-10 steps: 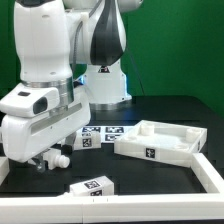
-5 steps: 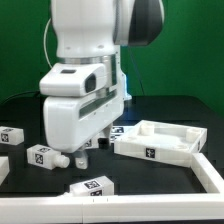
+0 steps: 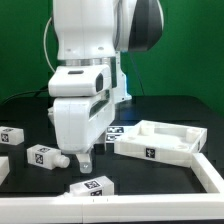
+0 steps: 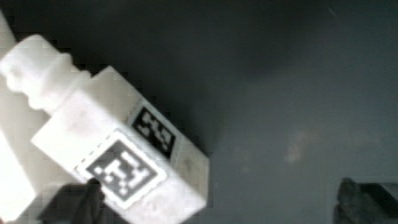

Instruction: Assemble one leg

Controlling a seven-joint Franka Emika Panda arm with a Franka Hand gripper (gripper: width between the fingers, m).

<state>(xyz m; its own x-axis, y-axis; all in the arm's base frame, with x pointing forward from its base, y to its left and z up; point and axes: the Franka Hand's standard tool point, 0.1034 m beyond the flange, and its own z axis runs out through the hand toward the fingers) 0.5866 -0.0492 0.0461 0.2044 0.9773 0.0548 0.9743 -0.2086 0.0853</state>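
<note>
Three legs show in the exterior view: one at the far left, one beside it with its round peg toward the gripper, and one lying near the front rim. My gripper hangs low over the table between the last two, touching none. In the wrist view a leg lies below the gripper, peg end away from the fingers and tagged end beside one fingertip. The jaws stand wide apart and hold nothing.
The large white tray-like piece with raised rims lies at the exterior view's right. The marker board shows partly behind the arm. A white rim borders the table at the front and right.
The arm has swung from the exterior view's left to the middle, uncovering the two legs at the left. In the last half second the hand has shifted only slightly.
</note>
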